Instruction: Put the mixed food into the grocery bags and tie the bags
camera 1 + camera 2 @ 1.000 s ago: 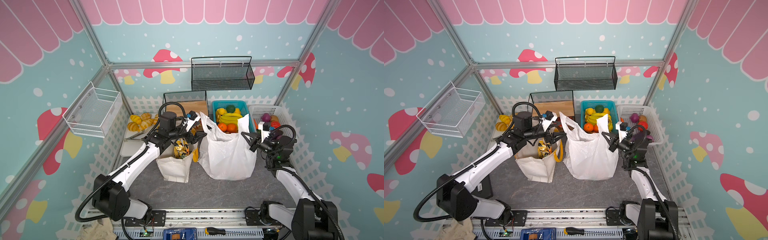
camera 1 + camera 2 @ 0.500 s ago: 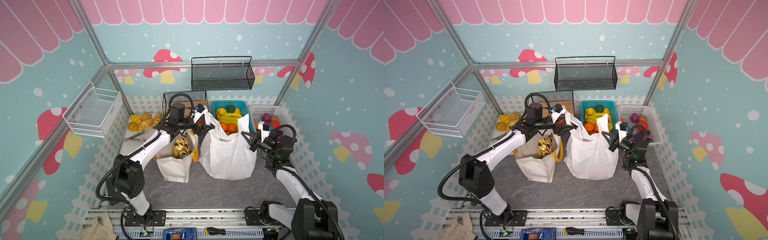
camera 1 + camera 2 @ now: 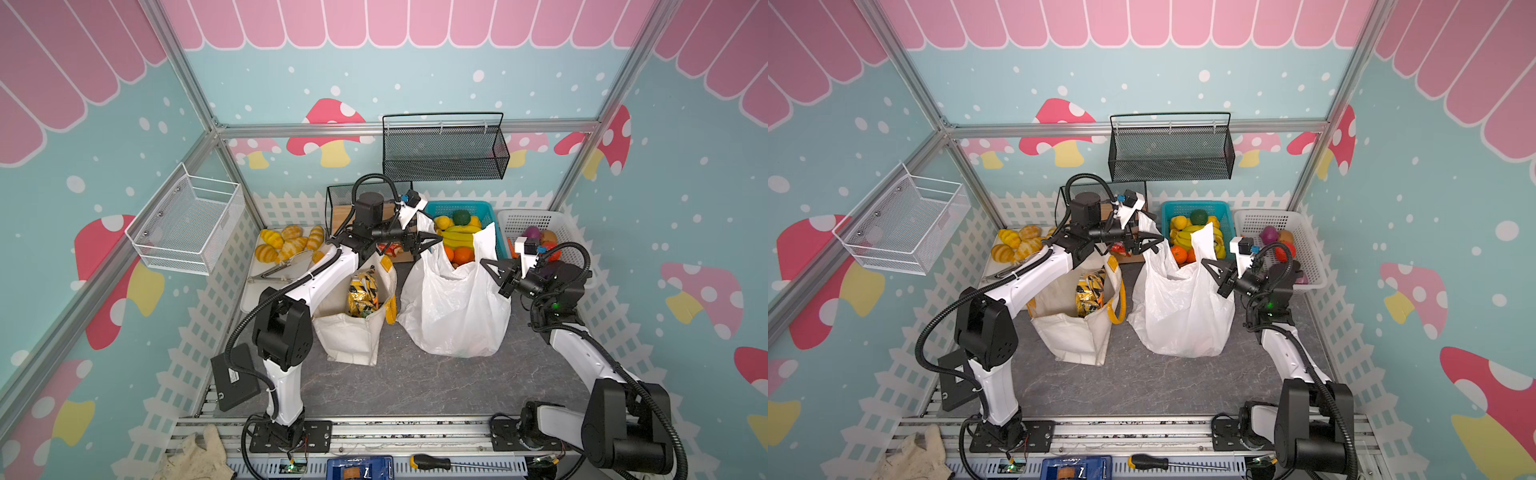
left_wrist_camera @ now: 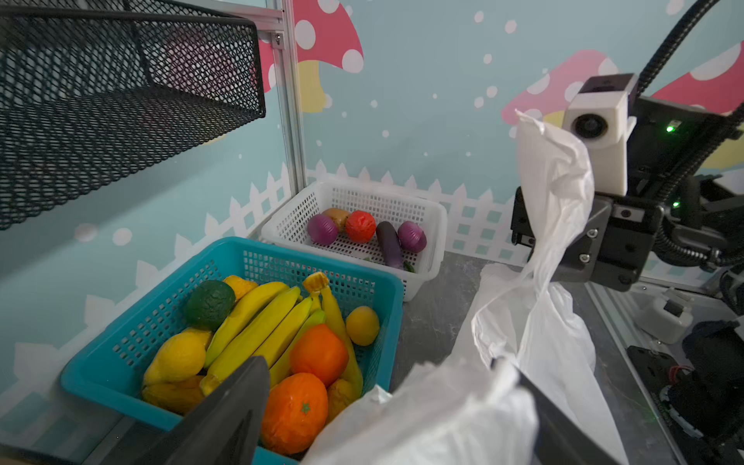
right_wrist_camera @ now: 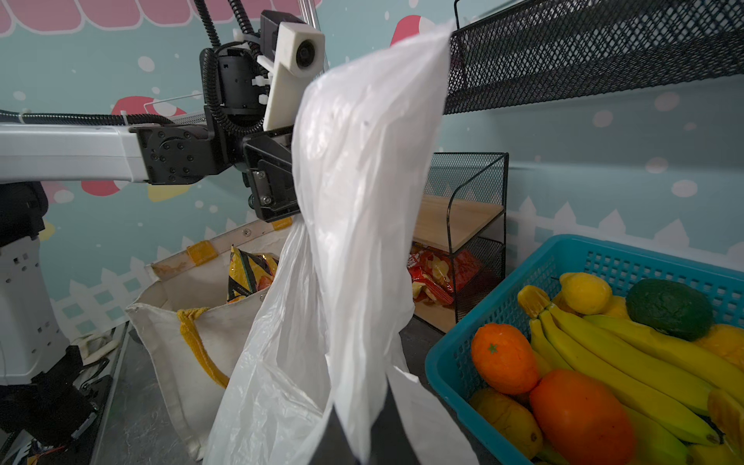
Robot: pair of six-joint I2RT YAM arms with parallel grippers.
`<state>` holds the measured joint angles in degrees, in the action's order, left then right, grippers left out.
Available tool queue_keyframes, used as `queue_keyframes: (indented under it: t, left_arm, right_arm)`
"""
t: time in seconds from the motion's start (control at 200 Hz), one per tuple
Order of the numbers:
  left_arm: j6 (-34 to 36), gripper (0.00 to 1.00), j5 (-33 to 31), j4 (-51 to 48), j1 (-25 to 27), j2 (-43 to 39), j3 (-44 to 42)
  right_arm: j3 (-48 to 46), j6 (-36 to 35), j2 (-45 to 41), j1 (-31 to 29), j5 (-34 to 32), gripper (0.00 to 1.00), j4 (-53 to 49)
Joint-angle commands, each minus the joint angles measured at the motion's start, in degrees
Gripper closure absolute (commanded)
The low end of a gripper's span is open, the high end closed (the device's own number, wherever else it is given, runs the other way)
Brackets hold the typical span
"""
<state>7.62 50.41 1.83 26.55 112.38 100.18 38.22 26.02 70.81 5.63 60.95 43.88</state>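
Risk: handle slip. Your L gripper (image 3: 428,247) is spread wide w/ a handle of the white plastic bag (image 3: 453,307) between the jaws (not pinched yet). Your R gripper (image 3: 487,266) is clamped on the other handle. Close off-centre and the thin film slides out. The canvas tote (image 3: 349,336), w/ a gold-black snack packet (image 3: 361,291) inside, stands just beside.

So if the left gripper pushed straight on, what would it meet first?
Probably the white plastic bag: its near rim is bunched right at the tips of the open left gripper. The blue fruit basket lies beyond, though depth is unclear.
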Motion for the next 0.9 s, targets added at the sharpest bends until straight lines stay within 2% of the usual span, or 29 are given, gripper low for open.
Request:
queue_keyframes:
  t: [0.0,0.065,0.16,0.23,0.29,0.39,0.465,0.605,0.771,0.896]
  left_arm:
    - [-2.43,0.25,1.95,1.96,1.19,0.53,1.33]
    - [-4.08,0.38,1.18,3.74,1.4,-0.84,-0.25]
    - [-4.96,0.63,-1.3,3.73,1.7,-4.48,-3.5]
    - [-0.87,0.82,-4.17,0.02,2.42,-8.39,-6.64]
    - [5.37,0.9,-7.61,-5.86,3.84,-11.71,-8.85]
    - [18.96,0.95,-17.08,-18.51,8.02,-14.58,-9.04]
    - [25.33,0.97,-24.04,-26.34,11.11,-14.1,-6.54]
    - [29.77,0.97,-31.05,-36.44,15.51,-10.64,1.47]
    - [34.46,0.96,-39.77,-43.35,19.93,-4.97,10.94]
    - [35.49,0.92,-38.57,-46.71,20.65,-2.4,15.51]
  right_arm:
    - [2.71,0.7,1.07,0.17,2.7,1.0,2.42]
    - [3.53,0.29,1.6,0.17,2.65,1.0,1.65]
    - [4.36,-0.36,1.66,0.17,1.98,1.0,0.42]
    - [4.84,-1.36,1.47,0.17,1.19,1.0,-1.1]
    - [5.22,-2.44,1.48,0.09,1.19,1.0,-3.03]
    - [5.56,-4.3,1.53,-0.37,-1.17,1.0,-6.01]
    - [5.14,-4.82,1.59,-1.24,-1.44,1.0,-6.1]
    - [4.78,-6.5,2.01,-2.32,-2.23,1.0,-7.73]
    - [4.48,-9.2,2.3,-3.61,-4.05,1.0,-10.98]
    - [3.77,-10.02,1.68,-3.61,-5.85,1.0,-11.8]
